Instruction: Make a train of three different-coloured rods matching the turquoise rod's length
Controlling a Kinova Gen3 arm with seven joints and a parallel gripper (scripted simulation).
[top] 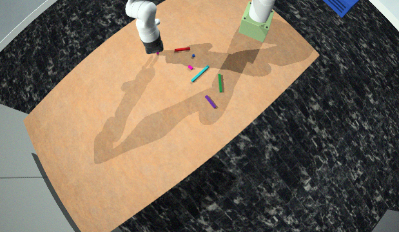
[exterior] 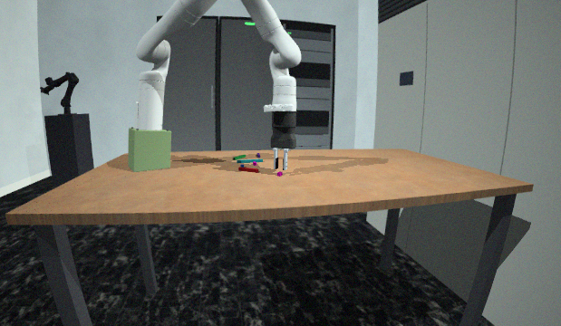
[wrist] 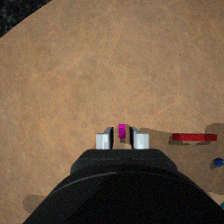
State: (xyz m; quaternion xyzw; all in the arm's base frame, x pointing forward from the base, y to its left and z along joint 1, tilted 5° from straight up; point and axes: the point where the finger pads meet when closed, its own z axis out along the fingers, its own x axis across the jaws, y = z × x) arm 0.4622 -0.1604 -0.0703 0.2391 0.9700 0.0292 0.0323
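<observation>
My gripper (top: 153,51) hangs straight down over the far left of the group of rods, with its fingers partly open. A short magenta rod (wrist: 121,131) lies on the table between and just below the fingertips, touching neither finger; it also shows in the side view (exterior: 279,174). The red rod (top: 182,49) lies just to the right, then the blue rod (top: 193,55). A second magenta rod (top: 190,67) lies next to the turquoise rod (top: 200,73). The green rod (top: 220,83) and the purple rod (top: 210,101) lie further right and nearer.
The arm's light green base block (top: 256,23) stands at the table's far right edge. The rods lie apart from one another, none end to end.
</observation>
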